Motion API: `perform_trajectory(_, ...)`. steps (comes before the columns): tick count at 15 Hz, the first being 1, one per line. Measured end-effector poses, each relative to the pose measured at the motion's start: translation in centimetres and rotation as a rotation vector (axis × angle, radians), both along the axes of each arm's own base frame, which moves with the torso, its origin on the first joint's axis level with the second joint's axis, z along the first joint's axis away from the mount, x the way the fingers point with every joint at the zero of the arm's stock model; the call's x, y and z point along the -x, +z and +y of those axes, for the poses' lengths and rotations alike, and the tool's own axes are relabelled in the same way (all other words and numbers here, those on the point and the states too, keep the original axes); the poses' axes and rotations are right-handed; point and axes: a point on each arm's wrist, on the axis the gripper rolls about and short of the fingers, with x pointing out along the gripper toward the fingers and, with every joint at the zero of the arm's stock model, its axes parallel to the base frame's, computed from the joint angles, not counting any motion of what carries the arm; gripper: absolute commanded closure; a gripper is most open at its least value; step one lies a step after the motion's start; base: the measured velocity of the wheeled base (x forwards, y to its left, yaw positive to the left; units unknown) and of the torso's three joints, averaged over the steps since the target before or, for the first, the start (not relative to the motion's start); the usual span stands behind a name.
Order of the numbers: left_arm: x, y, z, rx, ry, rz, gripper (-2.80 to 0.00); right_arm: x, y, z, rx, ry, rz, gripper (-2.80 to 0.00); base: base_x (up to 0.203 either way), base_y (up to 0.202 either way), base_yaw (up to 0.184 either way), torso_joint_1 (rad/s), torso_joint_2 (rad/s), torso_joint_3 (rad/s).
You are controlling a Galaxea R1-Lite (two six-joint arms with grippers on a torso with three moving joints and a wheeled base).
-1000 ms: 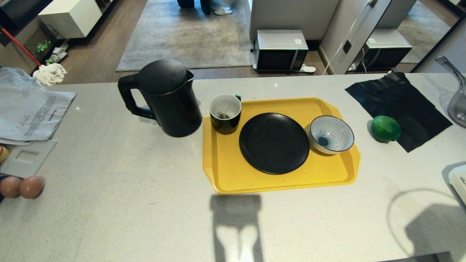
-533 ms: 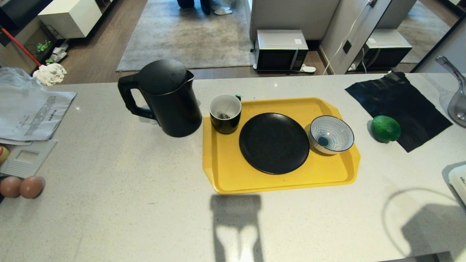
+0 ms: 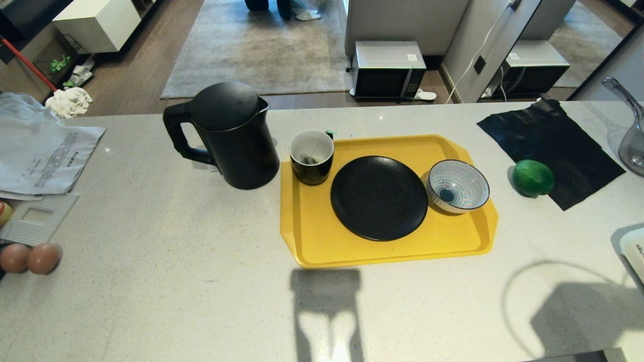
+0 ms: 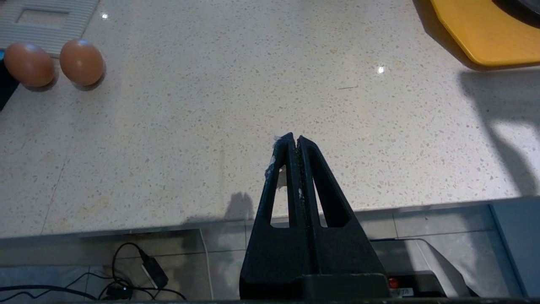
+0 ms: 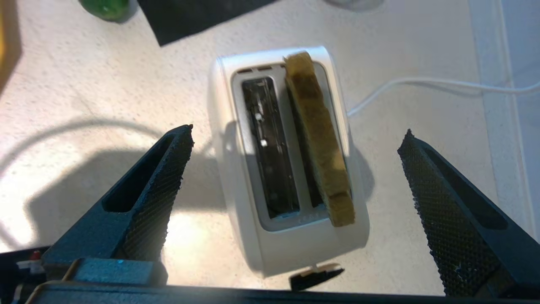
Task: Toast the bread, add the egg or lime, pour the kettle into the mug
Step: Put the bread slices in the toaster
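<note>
The right gripper [image 5: 295, 139] was held above the toaster [image 5: 287, 160], its fingers spread wide apart with nothing between them. Directly beneath it, the bread [image 5: 318, 139] was seen standing on edge in one slot, its top edge proud of the toaster; the other slot was empty. The lever [image 5: 314, 274] was seen at the toaster's near end. The bread appeared ready to be lifted out, so the fingers would best be turned to bracket the slice's flat faces, lowered squarely and closed gently. The lime [image 5: 105, 6] was seen further off, beside a black cloth [image 5: 190, 17]. The left gripper [image 4: 294, 141] was parked over the counter edge, fingers pressed together.
</note>
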Motion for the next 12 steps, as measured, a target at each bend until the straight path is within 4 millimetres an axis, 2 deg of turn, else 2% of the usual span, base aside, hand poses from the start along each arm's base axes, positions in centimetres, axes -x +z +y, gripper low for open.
perform_trajectory(6,0.0,0.0,0.0,0.0,0.0,0.0,0.0,0.0,0.7,1.1,-0.043,-0.014,-0.027,-2.8,0.0,0.0,0.0,0.0,0.0,0.0)
perform_trajectory(9,0.0,0.0,0.0,0.0,0.0,0.0,0.0,0.0,2.0,2.6,-0.136,-0.054,-0.069,-2.8,0.0,0.0,0.0,0.0,0.0,0.0)
perform_trajectory(12,0.0,0.0,0.0,0.0,0.0,0.0,0.0,-0.1,3.3,4.9,-0.175,-0.071,-0.105,-2.8,0.0,0.0,0.0,0.0,0.0,0.0)
